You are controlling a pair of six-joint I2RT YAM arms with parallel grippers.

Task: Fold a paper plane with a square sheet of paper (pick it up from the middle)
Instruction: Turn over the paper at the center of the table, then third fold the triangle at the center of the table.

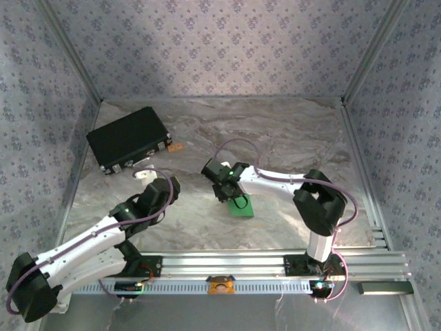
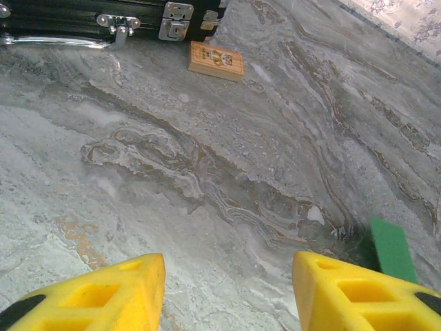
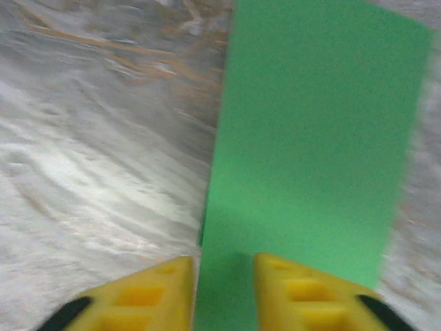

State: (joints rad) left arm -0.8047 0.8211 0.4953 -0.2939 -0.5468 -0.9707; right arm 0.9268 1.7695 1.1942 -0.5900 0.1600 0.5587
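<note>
The right gripper (image 3: pixel 222 289) stands over the sheet of paper (image 3: pixel 310 138), a bright green piece that looks like a long rectangle in the right wrist view. It runs from the upper right of the frame down to the bottom centre. Its 2 yellow fingers (image 3: pixel 141 296) are parted by a narrow gap, and the near end of the green sheet shows through that gap. I cannot tell whether the pads touch the paper.

In the top view the sheet (image 1: pixel 244 210) lies on the marbled table (image 1: pixel 289 138) a little right of centre. It is just below the tip of the right arm (image 1: pixel 275 185), which reaches in from the right side of the frame.

The left gripper (image 2: pixel 227 296) is open and holds nothing, with bare table between its 2 yellow fingers (image 2: pixel 103 296). In the left wrist view a corner of the green sheet (image 2: pixel 393 248) shows at the right edge, apart from those fingers.

A black case (image 1: pixel 129 146) sits in the upper left of the top view. A small wooden block (image 2: pixel 216 61) lies just beside the case's latched edge (image 2: pixel 172 21).
</note>
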